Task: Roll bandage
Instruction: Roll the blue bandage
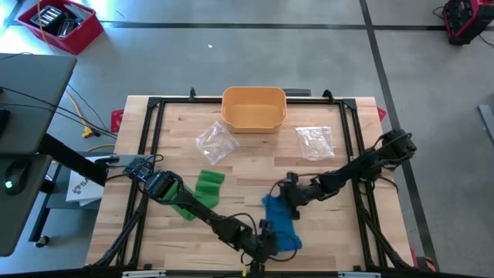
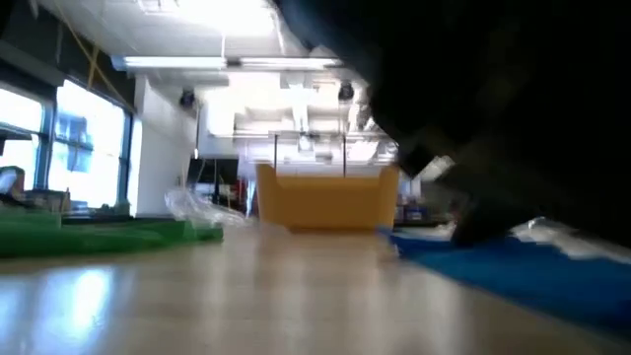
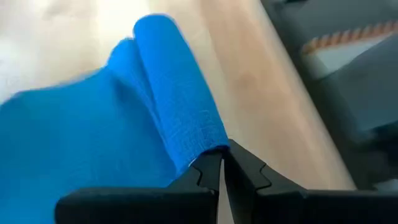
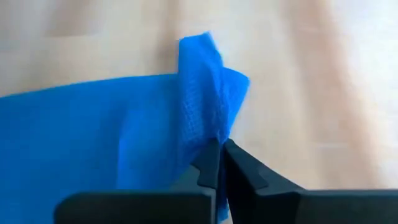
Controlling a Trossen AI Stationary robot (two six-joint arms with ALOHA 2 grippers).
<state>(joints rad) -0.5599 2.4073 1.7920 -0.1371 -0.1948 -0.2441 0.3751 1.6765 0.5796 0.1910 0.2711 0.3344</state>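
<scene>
Overhead, wooden table amid grey floor.

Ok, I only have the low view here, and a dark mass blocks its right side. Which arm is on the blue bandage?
Observer: Both. The left hand is shut on a rolled fold at the edge of the blue bandage.
Operator: And the right one?
Observer: The right hand is shut on a bunched corner at the other end.
Operator: Is it rolled up yet?
Observer: No. Apart from that fold, the wrist views show most of it lying spread on the table.
</scene>
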